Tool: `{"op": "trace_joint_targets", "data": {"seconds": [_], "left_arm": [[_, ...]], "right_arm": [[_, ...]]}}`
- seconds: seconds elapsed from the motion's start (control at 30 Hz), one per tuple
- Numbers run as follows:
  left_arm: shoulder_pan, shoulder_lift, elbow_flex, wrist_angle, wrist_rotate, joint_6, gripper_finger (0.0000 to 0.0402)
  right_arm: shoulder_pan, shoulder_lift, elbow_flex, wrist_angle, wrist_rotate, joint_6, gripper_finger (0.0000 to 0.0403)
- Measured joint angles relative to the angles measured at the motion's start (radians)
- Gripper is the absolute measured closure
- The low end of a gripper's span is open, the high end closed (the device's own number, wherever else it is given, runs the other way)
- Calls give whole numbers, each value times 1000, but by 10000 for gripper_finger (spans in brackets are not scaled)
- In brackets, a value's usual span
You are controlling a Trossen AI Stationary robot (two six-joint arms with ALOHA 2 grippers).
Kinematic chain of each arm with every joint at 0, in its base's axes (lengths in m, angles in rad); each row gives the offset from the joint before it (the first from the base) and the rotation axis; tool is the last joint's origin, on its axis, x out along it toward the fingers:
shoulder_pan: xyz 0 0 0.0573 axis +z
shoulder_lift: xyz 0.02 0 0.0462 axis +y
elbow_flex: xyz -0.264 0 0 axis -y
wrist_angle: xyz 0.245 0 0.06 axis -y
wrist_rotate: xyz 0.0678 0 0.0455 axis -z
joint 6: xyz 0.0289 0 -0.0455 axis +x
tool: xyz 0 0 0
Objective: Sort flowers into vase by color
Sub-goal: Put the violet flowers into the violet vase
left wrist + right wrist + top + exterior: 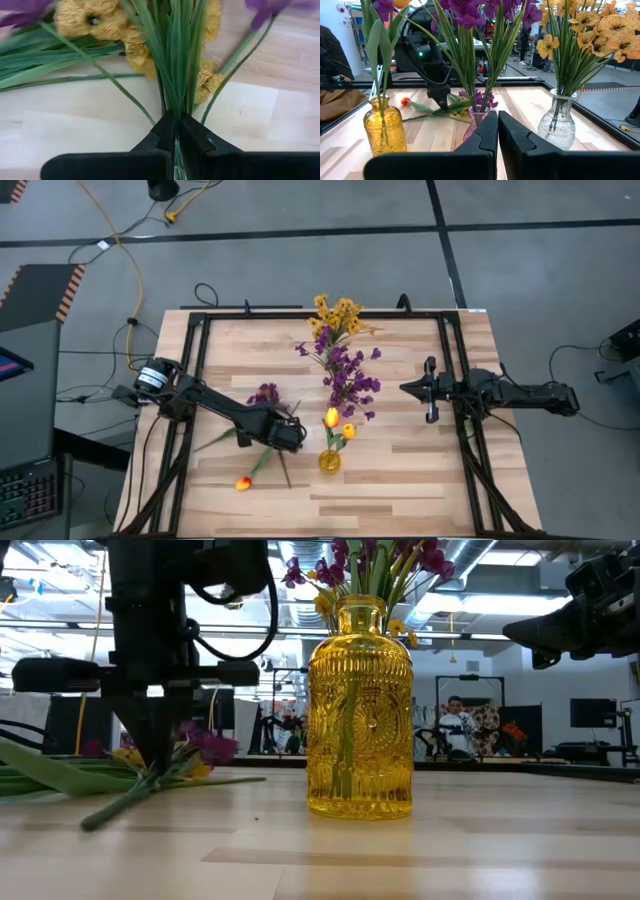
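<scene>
left end effector (297,436) pinches green flower stems (175,75) against the pale wooden table (400,480), a person (456,720) seated behind.

Robotics lab: exposed ceiling ducts (480,560), monitors (590,712).

Amber ribbed vase (360,710); purple blossoms (350,380); clear, perhaps pinkish, small vase (476,122).
</scene>
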Motion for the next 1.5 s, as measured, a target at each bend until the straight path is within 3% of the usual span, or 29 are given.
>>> {"op": "trace_joint_targets", "data": {"seconds": [0.37, 0.8, 1.23, 1.5], "left_arm": [[-50, -125, 62, -180, -111, -21, 401], [-60, -286, 71, -236, -272, 73, 401], [-60, -453, 71, -246, -566, 342, 401], [-61, -544, 71, -244, -629, 454, 401]], "right_arm": [[0, 0, 0, 0, 0, 0, 360], [0, 0, 0, 0, 0, 0, 360], [0, 0, 0, 0, 0, 0, 360], [0, 0, 0, 0, -1, 0, 360]]}}
